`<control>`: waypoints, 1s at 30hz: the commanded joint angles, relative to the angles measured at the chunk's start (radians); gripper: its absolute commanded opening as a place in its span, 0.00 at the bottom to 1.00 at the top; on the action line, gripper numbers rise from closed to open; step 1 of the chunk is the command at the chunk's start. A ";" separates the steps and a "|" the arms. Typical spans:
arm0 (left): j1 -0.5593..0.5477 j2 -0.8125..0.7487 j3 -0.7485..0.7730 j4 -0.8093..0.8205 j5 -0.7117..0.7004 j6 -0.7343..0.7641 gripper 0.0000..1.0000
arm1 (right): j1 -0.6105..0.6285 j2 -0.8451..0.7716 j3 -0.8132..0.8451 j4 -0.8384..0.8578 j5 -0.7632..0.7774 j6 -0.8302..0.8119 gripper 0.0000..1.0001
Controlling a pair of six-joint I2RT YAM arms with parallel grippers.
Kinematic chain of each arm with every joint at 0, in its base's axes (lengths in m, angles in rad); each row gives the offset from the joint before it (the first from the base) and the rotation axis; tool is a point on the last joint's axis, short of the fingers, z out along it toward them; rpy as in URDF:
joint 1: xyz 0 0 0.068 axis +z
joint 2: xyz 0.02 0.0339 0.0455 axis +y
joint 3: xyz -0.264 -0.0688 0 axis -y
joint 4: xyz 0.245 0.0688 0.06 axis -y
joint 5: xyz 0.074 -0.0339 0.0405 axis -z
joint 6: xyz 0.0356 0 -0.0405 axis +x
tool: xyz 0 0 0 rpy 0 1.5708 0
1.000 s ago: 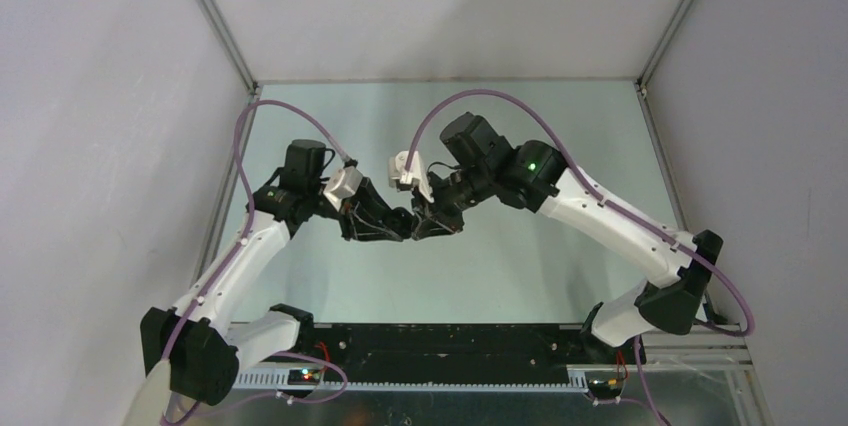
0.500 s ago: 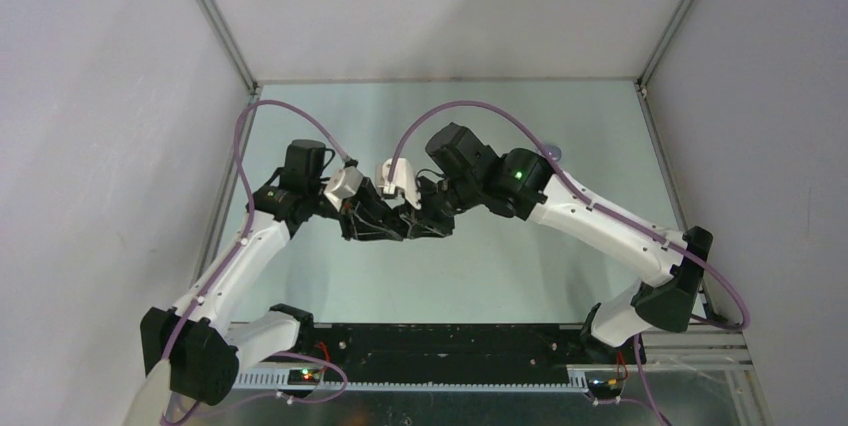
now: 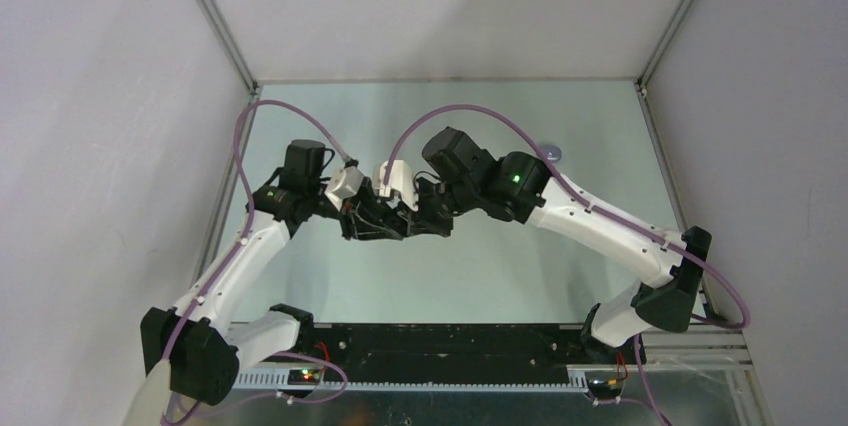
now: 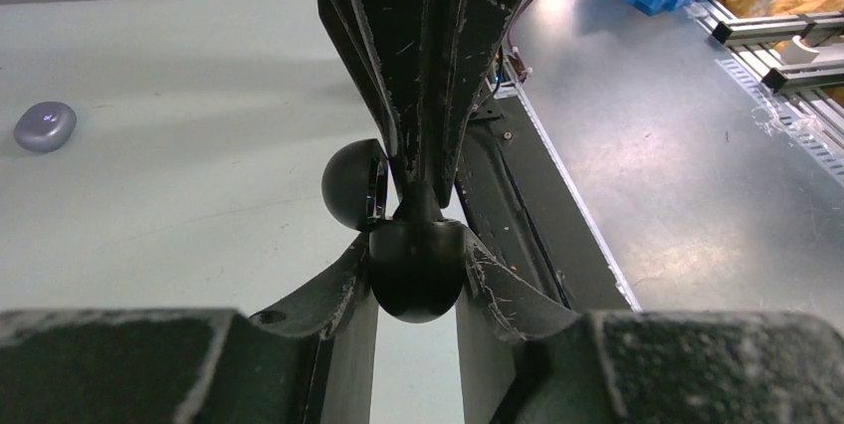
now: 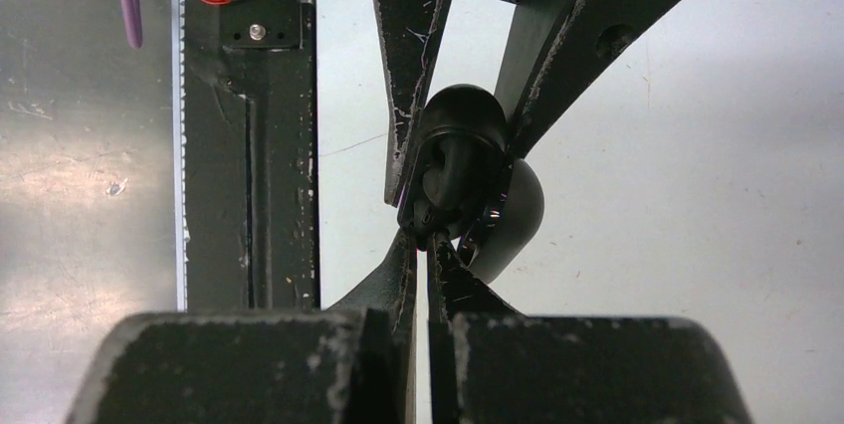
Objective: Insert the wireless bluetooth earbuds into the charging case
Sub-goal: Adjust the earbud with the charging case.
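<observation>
The left gripper [image 4: 418,290] clamps the black charging case [image 5: 460,145]; the right gripper [image 5: 428,250], nearly closed, conceals any earbud, having shifted left.

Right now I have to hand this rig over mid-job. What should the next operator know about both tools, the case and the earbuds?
Left tool: shut on the black charging case, whose lid is open.
Right tool: closed to a thin slit, tips at the case's open mouth. Whether a bud is pinched there is hidden.
Elsewhere: a pale lilac pebble-shaped item lies alone on the table, toward the back on the right arm's side. I cannot tell what it is.
Done: case gripped and open.
Left: confirm a bud seats, then load the others. No other buds are in view.
</observation>
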 commanded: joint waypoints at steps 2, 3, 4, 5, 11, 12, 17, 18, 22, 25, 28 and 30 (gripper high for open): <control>-0.005 -0.020 0.012 0.003 0.072 0.018 0.32 | -0.001 -0.006 0.014 0.040 0.047 -0.010 0.00; -0.005 -0.019 0.012 0.003 0.072 0.018 0.32 | -0.001 -0.006 0.015 0.038 0.043 -0.010 0.00; -0.004 -0.019 0.011 0.003 0.072 0.019 0.32 | -0.002 -0.007 0.017 0.036 0.041 -0.011 0.00; -0.005 -0.019 0.011 0.003 0.072 0.018 0.32 | -0.003 -0.006 0.018 0.035 0.038 -0.011 0.00; -0.004 -0.018 0.009 0.005 0.072 0.018 0.32 | -0.010 -0.023 0.023 0.030 0.039 -0.011 0.00; -0.005 -0.018 0.009 0.005 0.072 0.018 0.32 | -0.013 -0.027 0.022 0.030 0.038 -0.011 0.00; -0.005 -0.017 0.009 0.005 0.073 0.018 0.32 | -0.019 -0.028 0.023 0.027 0.018 -0.010 0.00; -0.005 -0.017 0.009 0.005 0.072 0.018 0.32 | -0.020 -0.028 0.024 0.027 0.016 -0.009 0.00; -0.005 -0.017 0.008 0.004 0.073 0.020 0.32 | -0.021 -0.025 0.022 0.031 0.026 -0.007 0.00; -0.005 -0.018 0.009 0.004 0.073 0.020 0.32 | -0.025 -0.028 0.019 0.041 0.046 -0.002 0.00; -0.005 -0.018 0.008 0.003 0.073 0.021 0.32 | -0.031 -0.034 0.020 0.044 0.050 -0.001 0.00; -0.005 -0.018 0.008 0.003 0.073 0.022 0.32 | -0.032 -0.037 0.021 0.042 0.042 -0.001 0.00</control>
